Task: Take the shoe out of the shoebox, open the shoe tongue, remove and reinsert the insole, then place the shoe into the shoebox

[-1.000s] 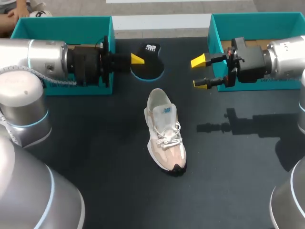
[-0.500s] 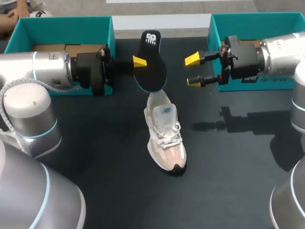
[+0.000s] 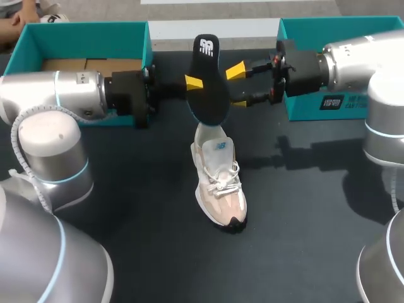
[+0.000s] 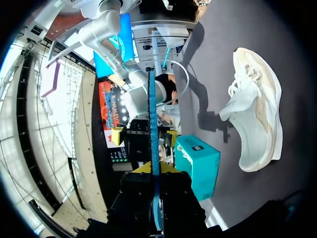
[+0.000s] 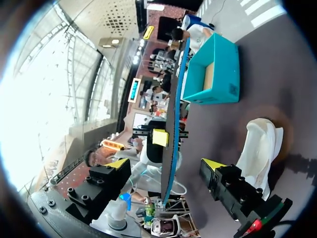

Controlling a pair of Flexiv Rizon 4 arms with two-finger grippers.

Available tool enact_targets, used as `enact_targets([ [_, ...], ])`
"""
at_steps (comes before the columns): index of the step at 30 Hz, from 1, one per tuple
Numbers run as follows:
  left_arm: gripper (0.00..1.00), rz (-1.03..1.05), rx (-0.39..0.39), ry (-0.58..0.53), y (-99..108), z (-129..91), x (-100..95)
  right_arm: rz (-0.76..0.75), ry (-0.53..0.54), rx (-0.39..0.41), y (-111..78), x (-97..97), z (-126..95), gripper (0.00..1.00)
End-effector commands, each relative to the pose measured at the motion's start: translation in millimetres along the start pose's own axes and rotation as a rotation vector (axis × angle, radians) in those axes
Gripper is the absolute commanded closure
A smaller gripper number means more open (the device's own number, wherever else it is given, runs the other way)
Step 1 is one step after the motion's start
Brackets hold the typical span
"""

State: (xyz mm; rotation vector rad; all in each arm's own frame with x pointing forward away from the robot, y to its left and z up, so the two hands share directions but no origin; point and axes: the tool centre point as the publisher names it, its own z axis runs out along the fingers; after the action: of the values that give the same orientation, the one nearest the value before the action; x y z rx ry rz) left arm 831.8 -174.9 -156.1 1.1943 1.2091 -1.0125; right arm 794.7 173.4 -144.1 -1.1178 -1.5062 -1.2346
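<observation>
A black insole (image 3: 209,88) with a blue rim is held above the table, just past the heel of the shoe. My left gripper (image 3: 194,83) is shut on its left edge; in the left wrist view the insole (image 4: 153,119) stands edge-on between the fingers of that gripper (image 4: 154,171). My right gripper (image 3: 237,87) is at the insole's right edge, open wide. In the right wrist view the insole (image 5: 174,114) rises between the fingers of that gripper (image 5: 166,166) without touching either. The white and pink shoe (image 3: 218,173) lies on the dark table, toe toward the front.
A teal shoebox (image 3: 82,38) stands at the back left behind my left arm, and a second teal box (image 3: 341,31) at the back right behind my right arm. Dark table surface spreads out on both sides of the shoe (image 4: 255,124).
My left gripper has turned the insole and shifted it a little near the shoe's heel. My right gripper has moved left until its fingers straddle the insole.
</observation>
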Motion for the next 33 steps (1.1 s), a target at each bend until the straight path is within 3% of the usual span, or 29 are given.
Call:
enact_targets([
  [1, 1.00, 0.013, -0.007, -0.019, 9.1, 21.4, 11.5, 0.000, 0.012, 0.020, 6.5, -2.6, 10.8, 0.33],
  [3, 1.00, 0.015, -0.013, -0.034, 11.1, 26.2, 12.7, 0.003, 0.016, 0.023, 5.6, -3.2, 13.1, 0.50],
  [4, 1.00, 0.017, -0.012, -0.036, 11.4, 28.1, 12.5, 0.004, 0.021, 0.025, 5.2, -4.1, 14.4, 0.52],
  [10, 1.00, 0.026, -0.010, -0.049, 12.5, 34.2, 12.0, 0.012, 0.039, 0.032, 4.2, -8.4, 21.1, 0.54],
  [14, 1.00, 0.026, -0.008, -0.050, 12.7, 34.2, 12.0, 0.018, 0.041, 0.032, 2.5, -10.5, 21.5, 0.62],
  [26, 1.00, 0.018, 0.015, -0.075, 2.8, 31.7, 3.7, 0.027, 0.049, 0.033, 6.9, -18.8, 20.6, 0.65],
  [29, 1.00, 0.020, 0.013, -0.075, 2.6, 31.7, 3.8, 0.026, 0.048, 0.037, 7.7, -18.9, 19.9, 0.76],
  [33, 1.00, 0.024, 0.008, -0.074, 2.6, 31.9, 4.5, 0.024, 0.048, 0.038, 8.2, -18.7, 18.9, 0.75],
])
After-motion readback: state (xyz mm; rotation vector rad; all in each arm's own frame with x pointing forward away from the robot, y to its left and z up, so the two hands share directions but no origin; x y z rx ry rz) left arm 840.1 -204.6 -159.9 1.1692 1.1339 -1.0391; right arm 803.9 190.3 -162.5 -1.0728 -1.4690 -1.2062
